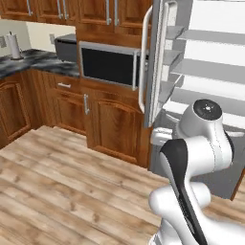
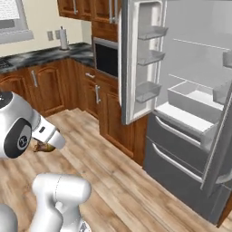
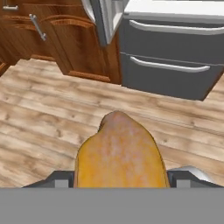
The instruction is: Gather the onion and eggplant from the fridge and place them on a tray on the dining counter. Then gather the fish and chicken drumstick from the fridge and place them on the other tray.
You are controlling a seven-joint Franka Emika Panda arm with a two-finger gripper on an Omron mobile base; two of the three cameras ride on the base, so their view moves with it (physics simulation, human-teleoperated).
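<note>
Hand view puts a golden-brown chicken drumstick [image 3: 120, 153] right between our gripper [image 3: 121, 177] fingers, the dark fingertips [image 3: 59, 178] just showing at either side of its broad end. We judge that the jaws stand wide and are closed on that thick piece of meat, so we have it in hand. Its narrower end points away from us, out over the wood floor [image 3: 52, 113], with nothing beneath it.

From the right base view we see a small brown bit of the drumstick [image 2: 44, 147] poking out below the hand, low and well apart from the fridge [image 2: 190, 104]. The fridge door [image 2: 136, 59] hangs open toward the cabinets [image 2: 108, 122], its shelves bare as far as we can tell, and the grey drawers [image 3: 168, 65] sit shut below. A microwave [image 1: 107, 64] is set into the woodwork beside it. We cannot see the dining counter, the trays or the fish from here.

What worries us is the grip: the drumstick is rounded and tapered, and we seem to pinch only its wide end, so a quick swing of the arm or a jolt from the base could let it slide out onto the floor. Turning near the open door also risks clipping it with the elbow [image 1: 206, 111]
</note>
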